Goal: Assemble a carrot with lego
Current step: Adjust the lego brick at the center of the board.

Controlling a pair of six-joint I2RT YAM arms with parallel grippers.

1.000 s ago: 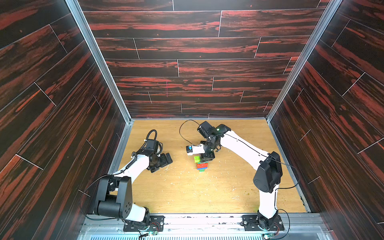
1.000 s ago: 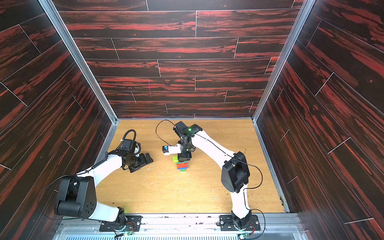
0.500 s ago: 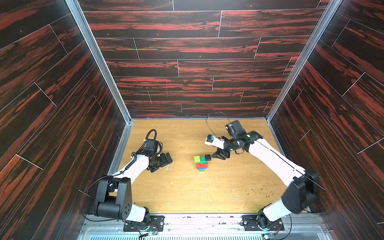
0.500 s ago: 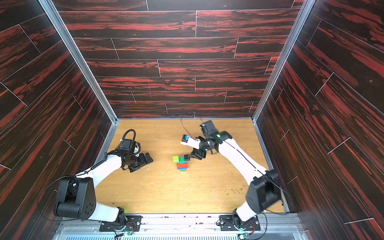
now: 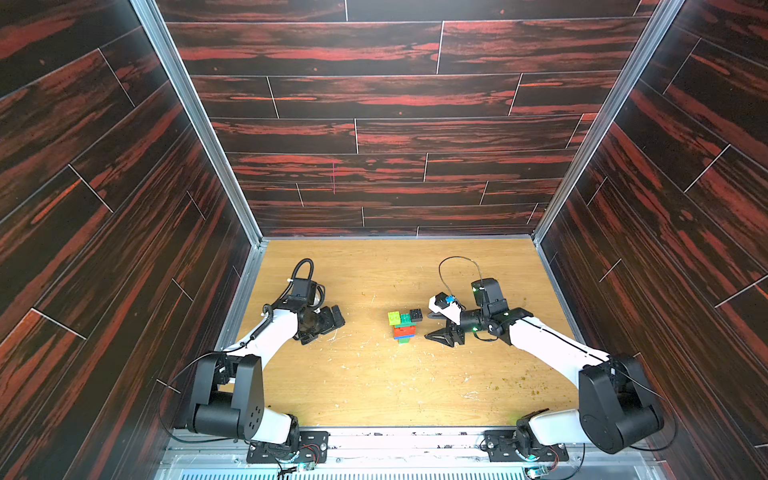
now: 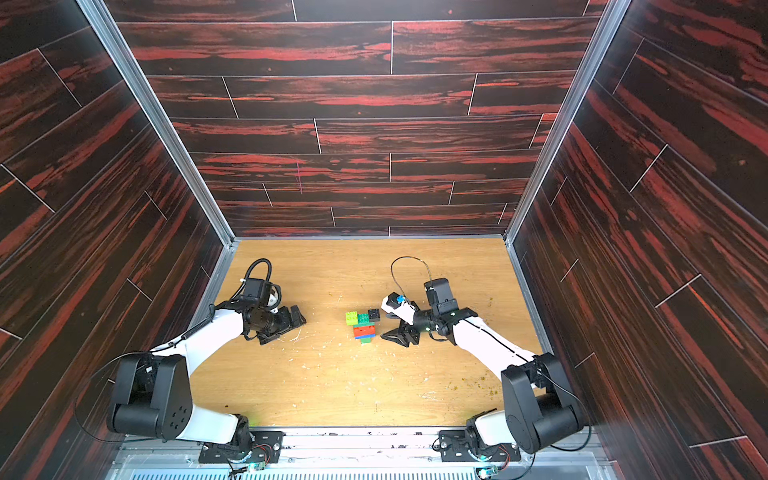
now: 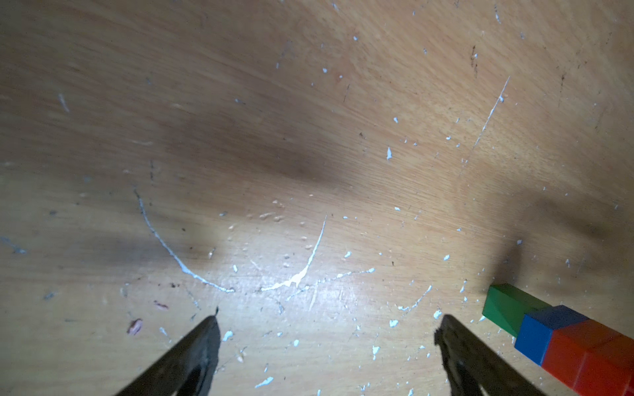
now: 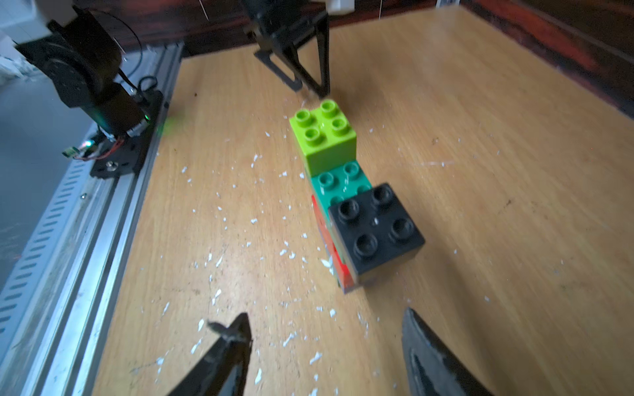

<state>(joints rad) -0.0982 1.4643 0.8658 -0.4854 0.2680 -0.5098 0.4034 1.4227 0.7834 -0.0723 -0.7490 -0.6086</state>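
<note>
Dark red-streaked panels wall in a scuffed wooden surface (image 5: 374,386), where the carrot (image 5: 402,327) sits near the middle, all its bricks seemingly joined: green tip, blue and red body, teal crossbar, lime and black ends. No loose brick shows. The right pincer (image 8: 326,322) is just beside it, jaws apart and empty; the left pincer (image 7: 327,325) gapes wide, empty too. Assembly looks finished, with nothing apparently left.

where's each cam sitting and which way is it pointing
Top views: high in front, facing down over table, carrot, left arm, right arm.
Left wrist: on left arm, facing down at table; open jaws, carrot's tip.
Right wrist: on right arm, facing across carrot toward left arm; own open jaws.
Shared: every view shows the carrot.
</note>
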